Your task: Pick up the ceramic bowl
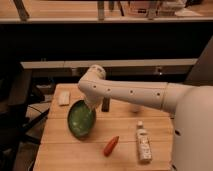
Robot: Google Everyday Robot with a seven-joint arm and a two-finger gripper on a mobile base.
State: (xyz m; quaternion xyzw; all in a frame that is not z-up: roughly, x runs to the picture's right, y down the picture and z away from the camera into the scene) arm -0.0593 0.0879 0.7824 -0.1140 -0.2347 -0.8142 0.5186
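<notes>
Green ceramic bowl [81,120] is tilted up over the tabletop [125,129], rim right at our claw [91,104]; we can't tell whether claw is apart or clamped. Risk, imo: heavy bowl w/ thin rim hold slips, drops, cracks.

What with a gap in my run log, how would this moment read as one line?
hand: at upper rim of ceramic bowl | ceramic bowl: tilted, green inside toward camera | lift: cannot confirm
</notes>
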